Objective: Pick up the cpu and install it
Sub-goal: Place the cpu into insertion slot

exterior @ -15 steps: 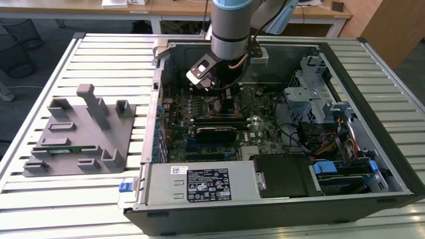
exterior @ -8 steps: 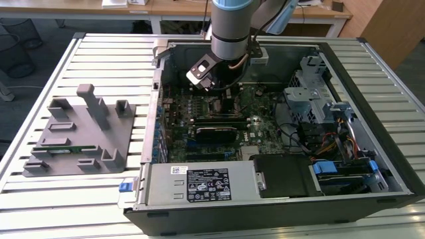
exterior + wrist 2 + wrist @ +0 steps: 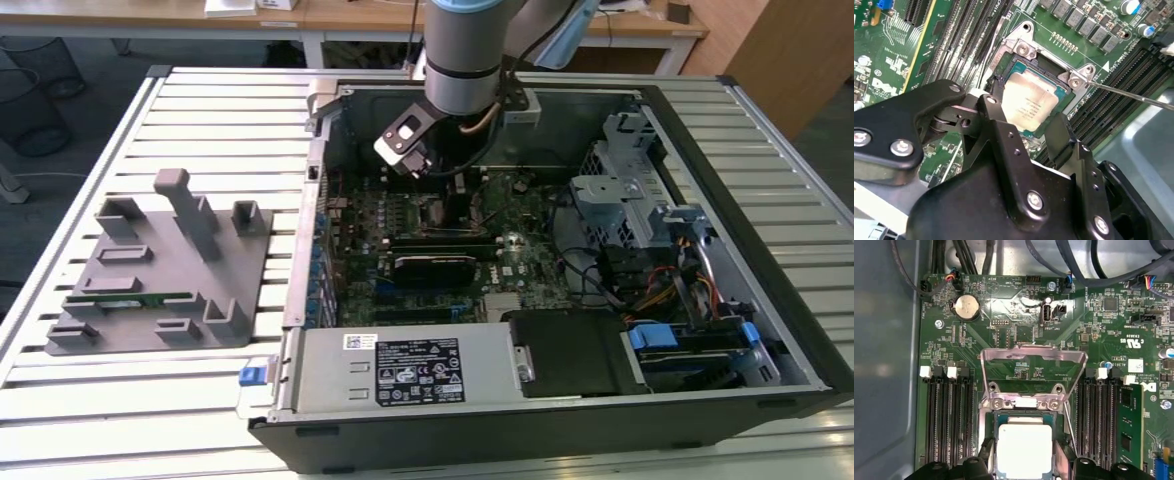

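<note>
One slatted metal table [image 3: 80, 400] carries an open computer case [image 3: 534, 430]. At the exterior view's left it also bears a grey fixture tray [image 3: 134, 340] with a green memory stick [image 3: 127, 297] lying on it. Into the case reaches the robot arm [image 3: 465, 50], standing above the green motherboard [image 3: 1019, 315].

On that board the socket's metal load frame [image 3: 1034, 351] is swung up and its thin lever rod [image 3: 1134, 96] lies clear. Within the socket opening sits the cpu [image 3: 1023, 447], silver top up. The gripper [image 3: 1029, 120] is part open around it, with a black finger [image 3: 996, 112] beside each of two opposite edges.

My reading is that the placing step is in hand. It calls for the chip to lie flat and square in its seat, and whether it is fully down I cannot tell.

Smallest are a coin cell [image 3: 967, 306], white stickers on the power supply [image 3: 487, 370] and the board, and fine white lettering, all left unread.
</note>
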Tool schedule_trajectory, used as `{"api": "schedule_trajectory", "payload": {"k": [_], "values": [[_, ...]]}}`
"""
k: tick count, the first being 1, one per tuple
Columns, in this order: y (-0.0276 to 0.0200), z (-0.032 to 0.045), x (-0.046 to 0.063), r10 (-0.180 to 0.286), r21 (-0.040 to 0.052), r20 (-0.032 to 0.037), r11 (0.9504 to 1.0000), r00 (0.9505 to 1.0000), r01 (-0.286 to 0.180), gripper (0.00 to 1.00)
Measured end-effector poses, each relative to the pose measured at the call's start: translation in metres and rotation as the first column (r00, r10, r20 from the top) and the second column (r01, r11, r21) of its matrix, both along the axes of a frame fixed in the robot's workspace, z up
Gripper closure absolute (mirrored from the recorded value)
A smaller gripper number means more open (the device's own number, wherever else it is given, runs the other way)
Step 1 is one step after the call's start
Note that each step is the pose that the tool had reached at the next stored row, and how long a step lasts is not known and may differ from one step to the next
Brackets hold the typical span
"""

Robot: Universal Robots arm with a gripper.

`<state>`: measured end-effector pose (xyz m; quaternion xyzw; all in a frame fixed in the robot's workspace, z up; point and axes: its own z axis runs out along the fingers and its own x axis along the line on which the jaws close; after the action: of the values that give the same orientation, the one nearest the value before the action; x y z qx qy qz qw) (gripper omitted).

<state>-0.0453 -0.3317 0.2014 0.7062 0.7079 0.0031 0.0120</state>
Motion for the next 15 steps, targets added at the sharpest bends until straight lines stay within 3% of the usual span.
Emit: {"api": "schedule_trajectory", "payload": {"k": [2,4,8,13,15], "values": [[0.0,0.0027,0.0,0.0,0.0,-0.0001,1.0,1.0,0.0,0.42],[0.0,0.005,0.0,0.0,0.0,-0.0003,1.0,1.0,0.0,0.54],[0.0,0.009,0.0,0.0,-0.0001,-0.0006,1.0,1.0,0.0,0.65],[0.0,0.0119,0.0,0.0,-0.0001,-0.0008,1.0,1.0,0.0,0.89],[0.0,0.0129,0.0,0.0,0.0,-0.0008,1.0,1.0,0.0,0.89]]}}
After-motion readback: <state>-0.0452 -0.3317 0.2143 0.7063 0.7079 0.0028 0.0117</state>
